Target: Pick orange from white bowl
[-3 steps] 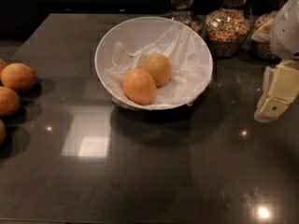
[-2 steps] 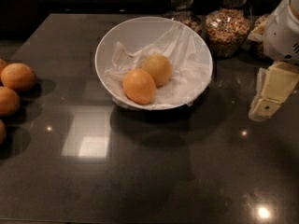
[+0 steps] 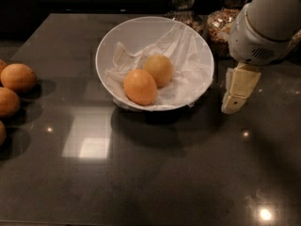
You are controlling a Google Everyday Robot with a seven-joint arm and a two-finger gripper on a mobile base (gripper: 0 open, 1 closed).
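The white bowl (image 3: 117, 41) stands at the back middle of the dark table, lined with crumpled white paper. Inside it lie two fruits. The orange (image 3: 159, 69), paler and yellowish, lies toward the middle right. A deeper, brighter orange fruit (image 3: 140, 86) lies in front of it on the left, touching it. My gripper (image 3: 237, 89) hangs from the white arm at the right, just outside the bowl's right rim and above the table. It holds nothing.
Several darker oranges (image 3: 16, 77) lie at the table's left edge. Two glass jars of grains (image 3: 221, 20) stand behind the bowl at the back right, close to my arm. The dark table (image 3: 150, 173) stretches toward the front.
My arm and gripper have moved left, closer to the bowl's right rim. The bowl and both fruits have not moved.
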